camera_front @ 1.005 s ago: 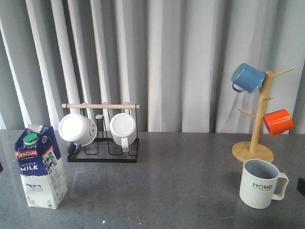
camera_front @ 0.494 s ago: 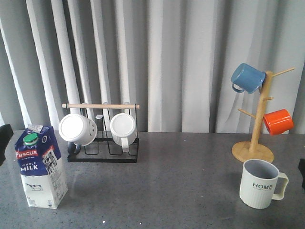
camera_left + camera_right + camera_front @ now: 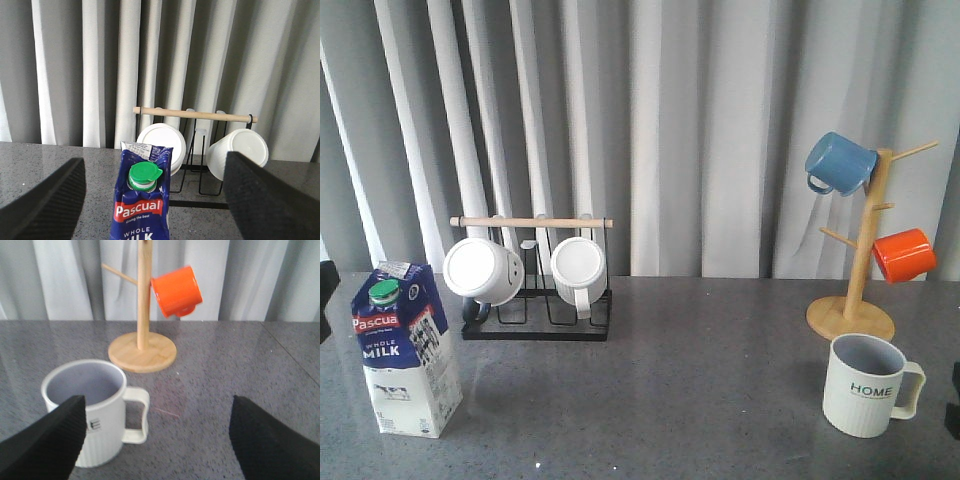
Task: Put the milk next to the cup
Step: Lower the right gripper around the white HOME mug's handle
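The milk (image 3: 405, 350), a blue-and-white carton with a green cap, stands upright at the table's front left. In the left wrist view the milk (image 3: 142, 200) sits just ahead of my left gripper (image 3: 155, 195), between its open fingers (image 3: 45, 205) and touching neither. The cup (image 3: 865, 385), a ribbed cream mug marked HOME, stands at the front right. My right gripper (image 3: 157, 440) is open, with the cup (image 3: 90, 410) in front of its left finger. In the front view only dark slivers of the left gripper (image 3: 325, 285) and the right gripper (image 3: 954, 400) show at the edges.
A black wire rack (image 3: 535, 305) with two white mugs stands behind the milk. A wooden mug tree (image 3: 860, 270) with a blue mug (image 3: 840, 163) and an orange mug (image 3: 903, 255) stands just behind the cup. Grey curtains close off the back.
The dark gripper tips at both frame edges have shifted slightly; the right one sits lower than half a second ago. Milk and cup have not moved.
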`<action>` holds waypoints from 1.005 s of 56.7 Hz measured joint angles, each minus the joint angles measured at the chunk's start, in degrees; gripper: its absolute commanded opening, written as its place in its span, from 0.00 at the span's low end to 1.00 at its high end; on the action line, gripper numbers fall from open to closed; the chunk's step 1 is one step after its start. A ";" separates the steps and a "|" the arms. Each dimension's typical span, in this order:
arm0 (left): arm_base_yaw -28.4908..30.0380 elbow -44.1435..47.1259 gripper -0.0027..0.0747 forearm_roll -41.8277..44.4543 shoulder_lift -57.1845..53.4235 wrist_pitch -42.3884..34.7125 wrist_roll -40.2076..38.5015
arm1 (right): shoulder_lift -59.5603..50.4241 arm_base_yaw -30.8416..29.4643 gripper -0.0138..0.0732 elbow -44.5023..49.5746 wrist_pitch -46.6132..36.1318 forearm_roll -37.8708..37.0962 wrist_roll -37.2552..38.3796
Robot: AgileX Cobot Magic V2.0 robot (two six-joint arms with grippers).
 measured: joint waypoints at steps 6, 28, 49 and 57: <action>0.00 0.00 0.72 0.02 0.00 0.00 0.00 | 5.52 0.00 0.80 4.90 -11.21 0.00 -0.32; 0.00 0.00 0.72 0.07 0.00 0.00 0.04 | 24.50 -0.43 0.80 6.50 -33.19 -1.03 -4.30; 0.00 0.00 0.72 0.07 0.00 0.00 0.04 | 30.48 -5.52 0.80 1.53 -34.36 -8.35 -0.59; 0.00 0.00 0.72 0.07 0.00 0.00 0.04 | 32.46 -5.57 0.80 -0.50 -34.39 -9.61 0.45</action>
